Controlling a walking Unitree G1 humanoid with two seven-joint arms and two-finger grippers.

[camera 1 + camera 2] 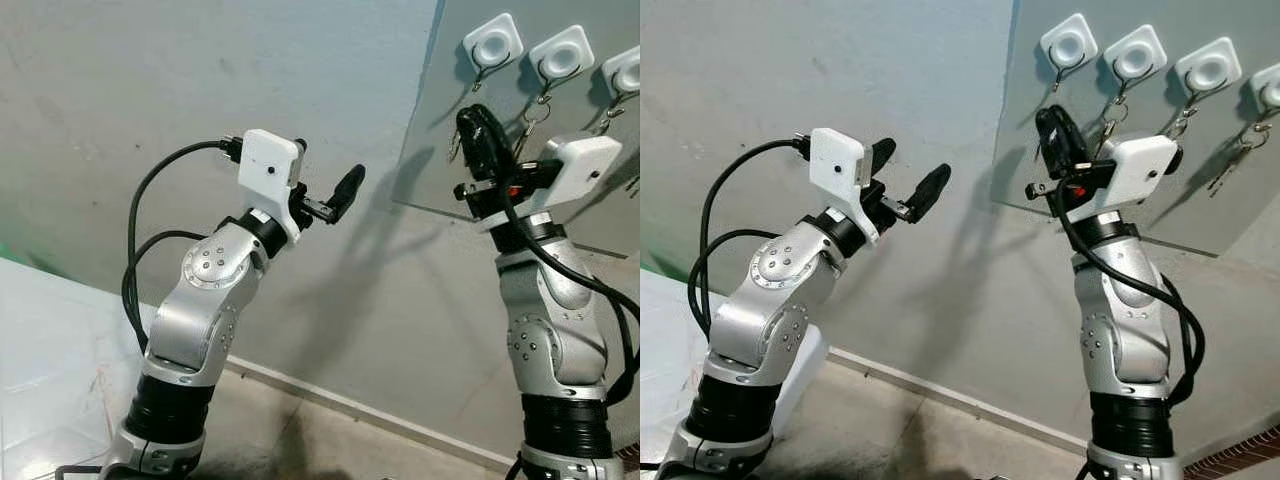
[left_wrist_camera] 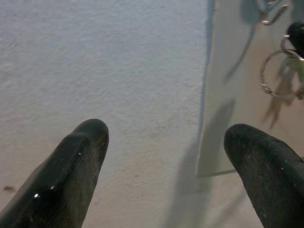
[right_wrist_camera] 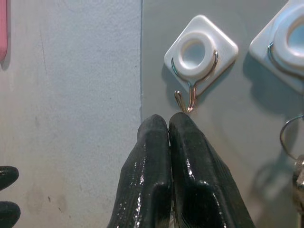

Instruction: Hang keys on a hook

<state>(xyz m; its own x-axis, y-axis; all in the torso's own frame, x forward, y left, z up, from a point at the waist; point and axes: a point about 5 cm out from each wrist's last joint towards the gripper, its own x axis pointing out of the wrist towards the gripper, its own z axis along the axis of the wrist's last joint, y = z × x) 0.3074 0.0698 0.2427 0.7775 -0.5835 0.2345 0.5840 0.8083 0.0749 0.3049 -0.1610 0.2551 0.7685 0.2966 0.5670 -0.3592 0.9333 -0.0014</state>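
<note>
It looks like a home hallway: a plain grey wall (image 1: 150,90), a floor (image 1: 890,430), and white hooks (image 1: 1135,52) for keys on a board (image 1: 1200,200).

A grey panel (image 1: 1120,215) leans against the pale wall (image 1: 840,70) above a concrete floor (image 1: 890,440).

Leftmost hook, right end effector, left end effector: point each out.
leftmost hook (image 3: 191,97), right wrist view, wire stem under its white pad
right end effector (image 3: 169,123), right wrist view, between its pressed fingertips
left end effector (image 2: 166,137), left wrist view, gap between its spread fingertips
</note>
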